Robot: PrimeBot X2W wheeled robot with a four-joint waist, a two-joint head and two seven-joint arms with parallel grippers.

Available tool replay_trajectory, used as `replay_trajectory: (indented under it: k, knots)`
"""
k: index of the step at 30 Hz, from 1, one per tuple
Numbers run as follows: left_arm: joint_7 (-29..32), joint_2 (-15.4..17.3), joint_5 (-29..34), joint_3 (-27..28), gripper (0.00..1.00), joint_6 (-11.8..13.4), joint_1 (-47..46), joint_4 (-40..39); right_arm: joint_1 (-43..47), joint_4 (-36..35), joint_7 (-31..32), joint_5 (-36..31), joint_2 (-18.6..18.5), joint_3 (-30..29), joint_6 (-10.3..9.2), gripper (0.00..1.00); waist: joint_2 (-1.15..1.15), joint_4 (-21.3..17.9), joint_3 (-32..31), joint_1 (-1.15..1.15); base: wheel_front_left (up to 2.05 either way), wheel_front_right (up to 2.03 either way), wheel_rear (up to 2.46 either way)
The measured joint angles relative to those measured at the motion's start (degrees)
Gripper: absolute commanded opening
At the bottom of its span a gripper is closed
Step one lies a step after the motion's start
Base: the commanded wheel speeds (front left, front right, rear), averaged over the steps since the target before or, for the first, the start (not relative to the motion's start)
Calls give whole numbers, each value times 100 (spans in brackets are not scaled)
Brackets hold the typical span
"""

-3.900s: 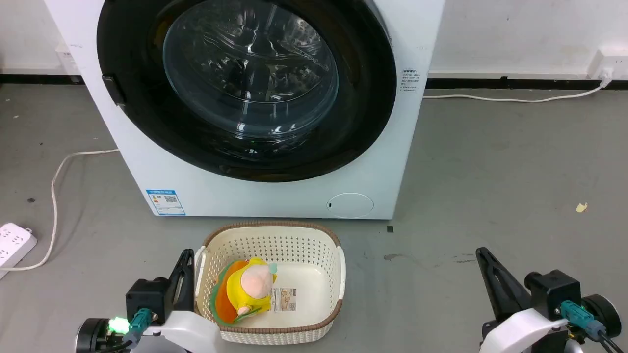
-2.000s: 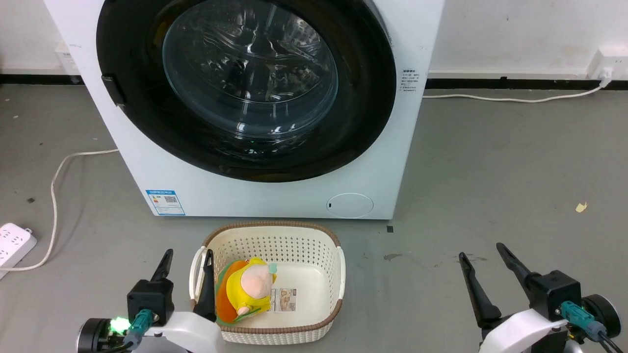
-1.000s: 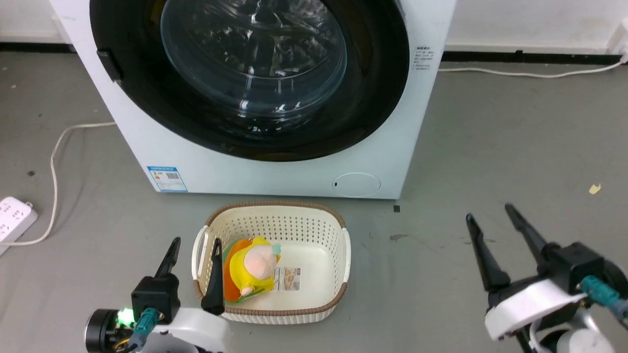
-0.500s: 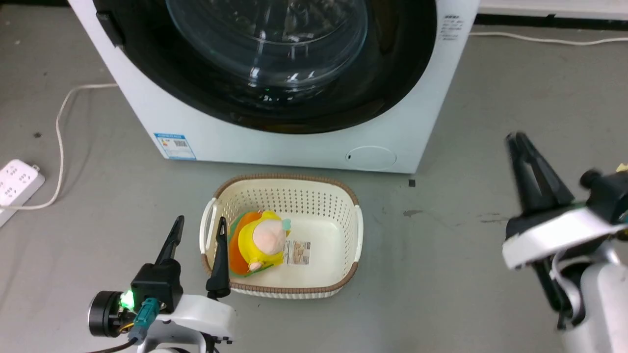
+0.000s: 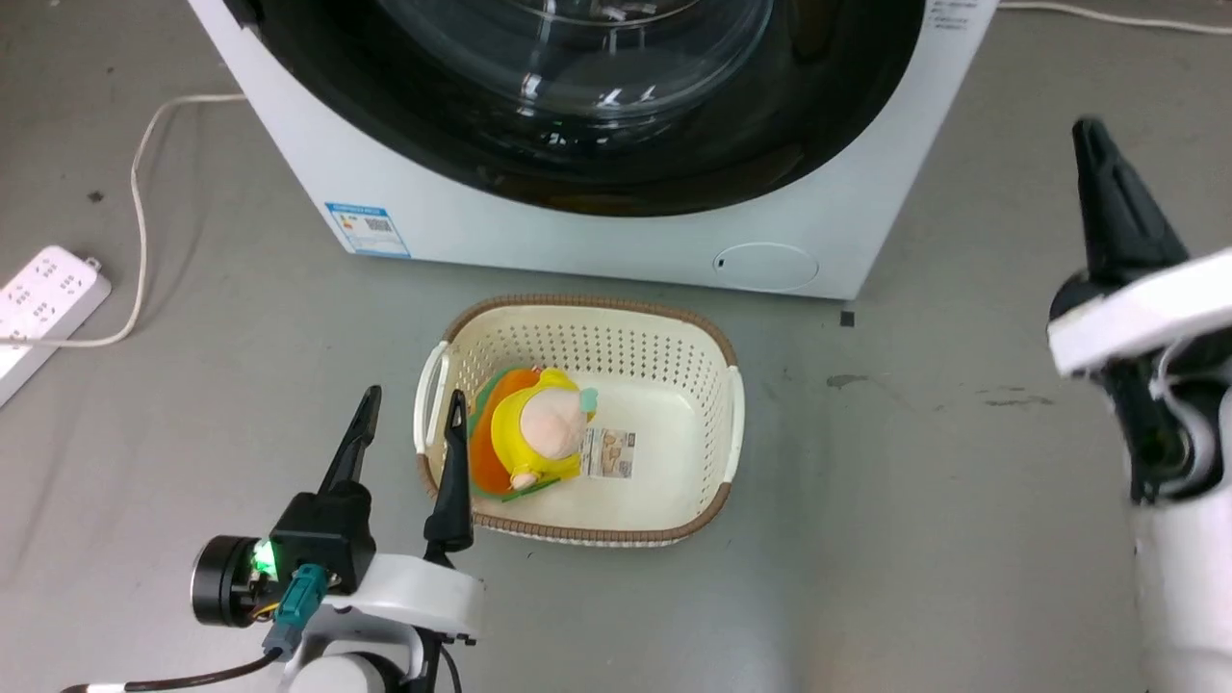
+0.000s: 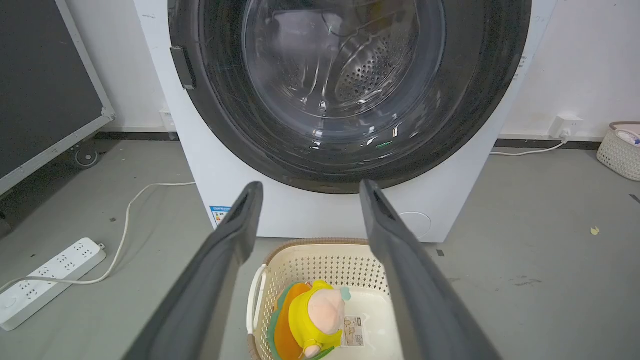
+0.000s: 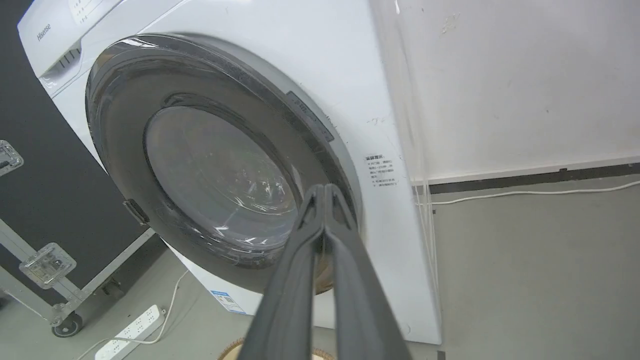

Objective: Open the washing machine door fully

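The white washing machine [image 5: 597,241] stands ahead, its round glossy black door [image 5: 616,144] shut flush against the front. The clear bowl window [image 6: 345,65] shows the steel drum behind it. My left gripper [image 5: 409,399] is open, low at the front left, its right finger beside the basket's left rim. My right gripper [image 5: 1092,130] is raised at the far right, off the machine's right corner, fingers shut together with nothing between them. In the right wrist view those shut tips [image 7: 324,189] line up with the door's [image 7: 215,165] right rim, still apart from it.
A cream perforated basket [image 5: 712,385] with a yellow and orange plush toy [image 5: 534,438] sits on the grey floor before the machine. A white power strip [image 5: 43,298] and its cable lie at the left. A black wheeled case [image 6: 45,80] stands left of the machine; another basket [image 6: 620,150] far right.
My right gripper has shut and risen toward the machine's right side. The head camera has tilted down and nearer, shifting the whole picture. The left gripper has opened by the basket.
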Motion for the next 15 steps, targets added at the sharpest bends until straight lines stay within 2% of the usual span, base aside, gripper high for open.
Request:
replay_trajectory:
  k: [15]
  knots:
    - [-196,1,-101,-186,100,107,-198,-62,-1528,1113,612,1243,-66,-349,0,0,0,254,466,0,0,0,0]
